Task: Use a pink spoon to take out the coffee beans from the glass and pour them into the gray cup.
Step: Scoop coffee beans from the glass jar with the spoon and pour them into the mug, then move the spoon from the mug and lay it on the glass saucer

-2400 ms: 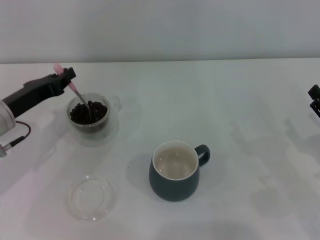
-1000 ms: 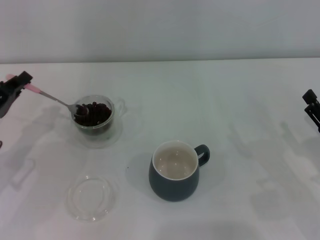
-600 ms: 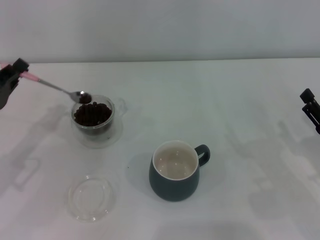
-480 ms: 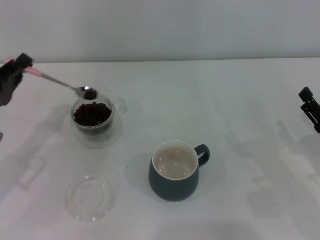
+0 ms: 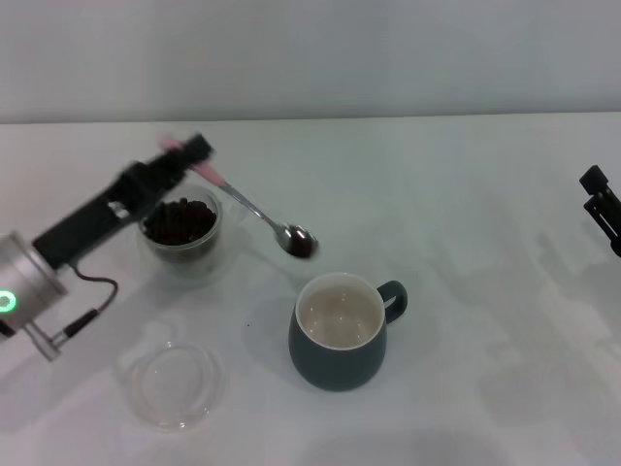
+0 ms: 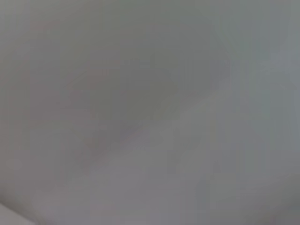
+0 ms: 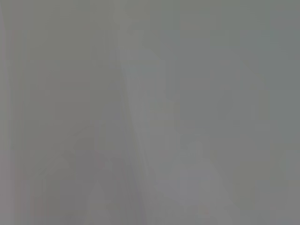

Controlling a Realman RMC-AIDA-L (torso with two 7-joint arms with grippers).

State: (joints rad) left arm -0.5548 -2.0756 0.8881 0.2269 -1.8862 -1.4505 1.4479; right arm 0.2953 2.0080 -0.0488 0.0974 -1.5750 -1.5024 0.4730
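In the head view my left gripper (image 5: 190,152) is shut on the pink spoon (image 5: 254,211) by its pale pink handle. The spoon slopes down to the right, and its silver bowl carries a few coffee beans (image 5: 302,245) above the table, just up and left of the gray cup (image 5: 340,330). The gray cup is upright with an empty cream inside. The glass (image 5: 179,232) holds a heap of dark coffee beans (image 5: 178,219), partly behind my left arm. My right gripper (image 5: 604,206) is parked at the far right edge. Both wrist views show only blank grey.
A flat clear glass saucer (image 5: 169,381) lies on the white table (image 5: 466,194) in front of the glass, at the near left. My left arm crosses the table's left side from the left edge to the glass.
My left arm swung in from the far left and carried the spoon with beans from above the glass rightward and up, to above and left of the gray cup. The right gripper stayed put.
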